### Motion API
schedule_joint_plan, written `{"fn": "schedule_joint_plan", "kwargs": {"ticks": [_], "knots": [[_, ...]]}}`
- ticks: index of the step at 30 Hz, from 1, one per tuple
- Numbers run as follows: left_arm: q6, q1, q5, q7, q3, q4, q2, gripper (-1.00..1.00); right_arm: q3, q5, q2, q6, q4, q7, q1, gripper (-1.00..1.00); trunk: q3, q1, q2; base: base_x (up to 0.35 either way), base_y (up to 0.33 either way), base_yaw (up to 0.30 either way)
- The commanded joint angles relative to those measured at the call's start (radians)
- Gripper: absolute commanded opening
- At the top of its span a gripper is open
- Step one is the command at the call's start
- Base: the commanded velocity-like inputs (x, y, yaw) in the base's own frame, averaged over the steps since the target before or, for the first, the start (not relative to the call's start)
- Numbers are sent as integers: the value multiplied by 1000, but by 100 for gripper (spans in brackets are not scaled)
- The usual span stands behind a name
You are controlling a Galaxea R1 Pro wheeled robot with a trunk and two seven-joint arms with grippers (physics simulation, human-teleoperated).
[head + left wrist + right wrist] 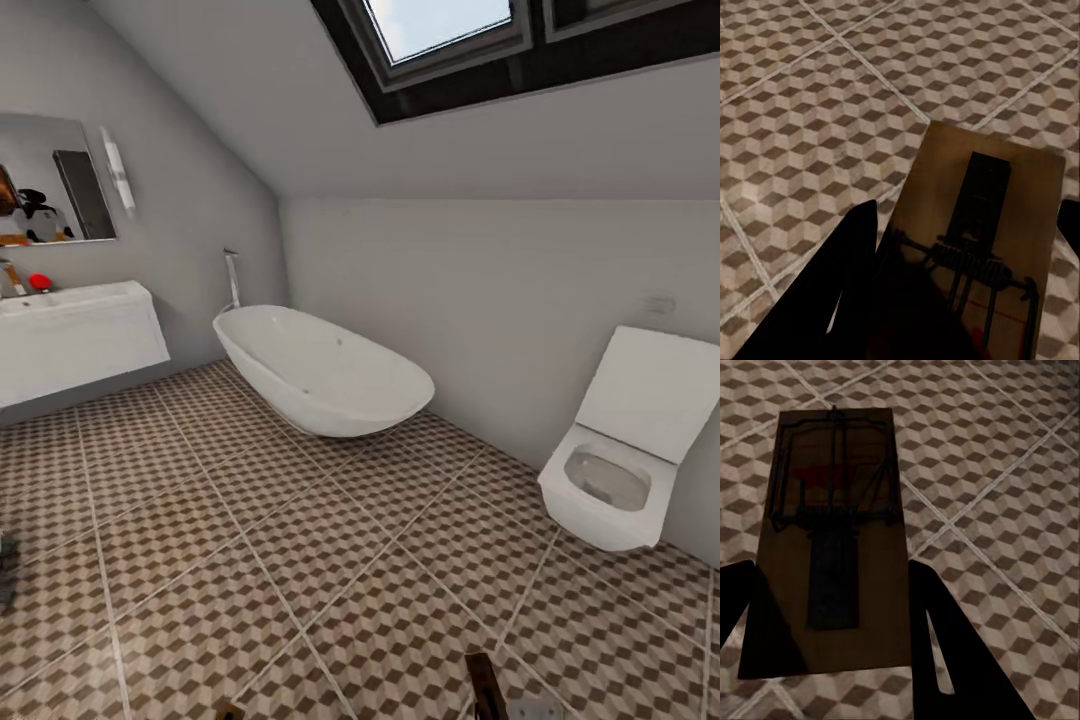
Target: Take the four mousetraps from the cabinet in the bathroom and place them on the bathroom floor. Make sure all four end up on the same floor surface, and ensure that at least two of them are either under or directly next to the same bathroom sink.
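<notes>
The sink (75, 300) stands at the far left against the wall, with a mirror (50, 180) above it. The bathtub (320, 370) sits on the floor (300, 540) right of the sink, near the back wall. The toilet (620, 450) is mounted on the wall at the right, well apart from the bathtub. A skylight (450, 30) lies overhead.

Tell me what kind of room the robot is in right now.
A bathroom, most likely under a sloped roof: a white oval bathtub sits by the far wall, a white toilet hangs on the right, and a sink with a mirror above stands on the left.
</notes>
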Motion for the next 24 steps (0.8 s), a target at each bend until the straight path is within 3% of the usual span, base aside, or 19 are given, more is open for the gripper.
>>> {"fn": "schedule_joint_plan", "kwargs": {"ticks": [1,9,24], "knots": [[-6,-2,2,4,-4,4,0,-100,9,-13,-1,-4,0,-8,0,-100,-1,1,0,335,-7,289],[-6,-2,2,4,-4,4,0,-100,9,-13,-1,-12,-1,-8,0,-100,-1,1,0,337,-1,274],[-5,-2,2,4,-4,4,0,-100,9,-12,-1,-34,1,-8,0,-100,-1,1,0,337,0,17]]}}
